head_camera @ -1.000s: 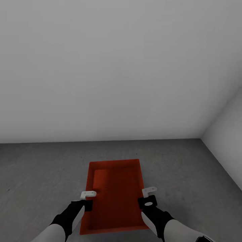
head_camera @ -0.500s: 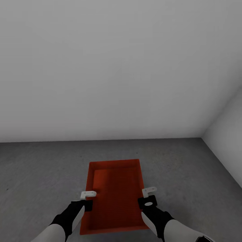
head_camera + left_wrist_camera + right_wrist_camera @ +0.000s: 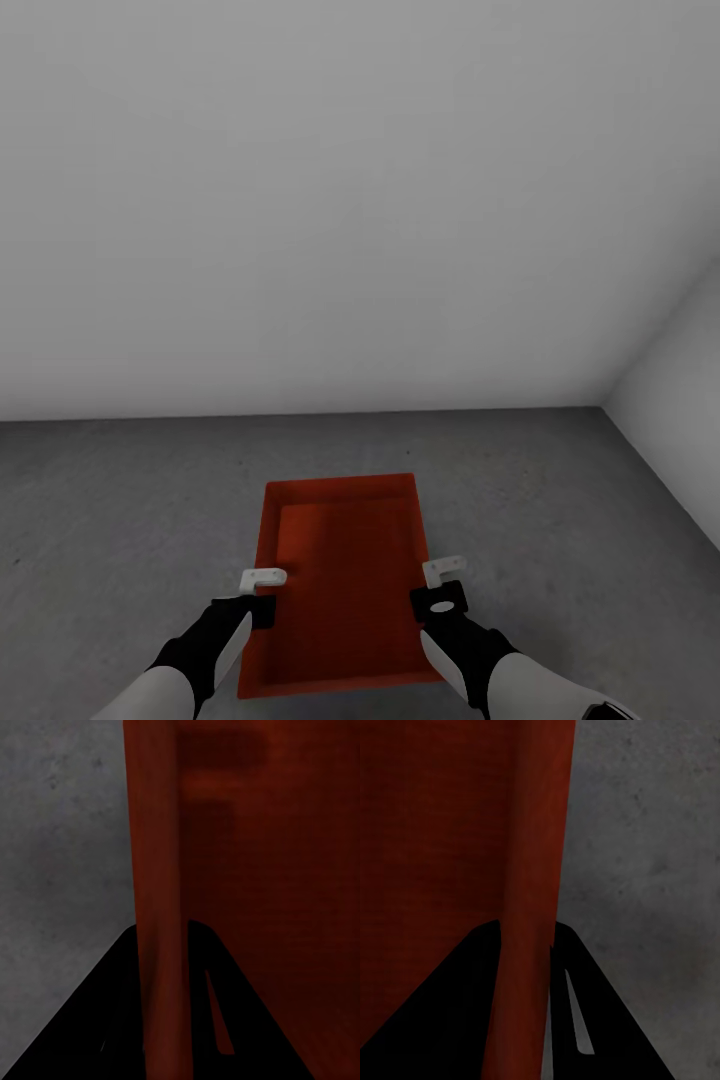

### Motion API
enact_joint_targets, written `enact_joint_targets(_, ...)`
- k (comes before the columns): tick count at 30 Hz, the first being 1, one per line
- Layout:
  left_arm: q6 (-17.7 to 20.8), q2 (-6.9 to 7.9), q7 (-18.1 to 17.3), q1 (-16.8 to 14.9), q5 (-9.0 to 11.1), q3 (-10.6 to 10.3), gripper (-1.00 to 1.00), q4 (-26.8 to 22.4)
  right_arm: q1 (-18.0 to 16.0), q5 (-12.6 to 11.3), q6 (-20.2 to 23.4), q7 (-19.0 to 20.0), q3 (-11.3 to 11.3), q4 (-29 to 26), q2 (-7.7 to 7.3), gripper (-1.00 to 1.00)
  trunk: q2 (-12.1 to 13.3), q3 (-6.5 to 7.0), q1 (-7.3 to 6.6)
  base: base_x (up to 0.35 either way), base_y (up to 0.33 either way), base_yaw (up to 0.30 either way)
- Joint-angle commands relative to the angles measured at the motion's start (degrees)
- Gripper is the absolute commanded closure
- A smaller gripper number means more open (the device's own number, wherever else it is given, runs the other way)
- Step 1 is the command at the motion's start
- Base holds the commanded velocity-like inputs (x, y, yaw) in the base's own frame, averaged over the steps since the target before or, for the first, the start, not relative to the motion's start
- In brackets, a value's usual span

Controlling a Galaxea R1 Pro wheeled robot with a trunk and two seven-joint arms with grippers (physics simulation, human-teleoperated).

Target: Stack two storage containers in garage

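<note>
Both claws clamp the storage container [image 3: 340,570], its near end in view

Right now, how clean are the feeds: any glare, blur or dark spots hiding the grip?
Head view: flat, even light, no glare, storage container sharp held above the floor. Left wrist view: container wall soft and blurred up close, fingers pure black silhouettes. Right wrist view: same, fingers black, detail lost.
</note>
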Motion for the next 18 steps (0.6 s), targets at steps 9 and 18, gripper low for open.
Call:
enact_joint_targets(9,0.3,-0.06,0.3,0.0,-0.1,0.2,1.0,-0.2,0.0,-1.1,0.4,0.6,0.2,-0.2,0.5,1.0,-3.6,-1.66,1.98,0.0,0.0,0.0)
enact_joint_targets(18,0.3,-0.07,0.3,0.0,-0.1,0.1,1.0,-0.2,0.0,-1.1,0.4,0.6,0.2,-0.1,0.5,1.0,-7.3,-3.28,3.96,0.0,0.0,0.0)
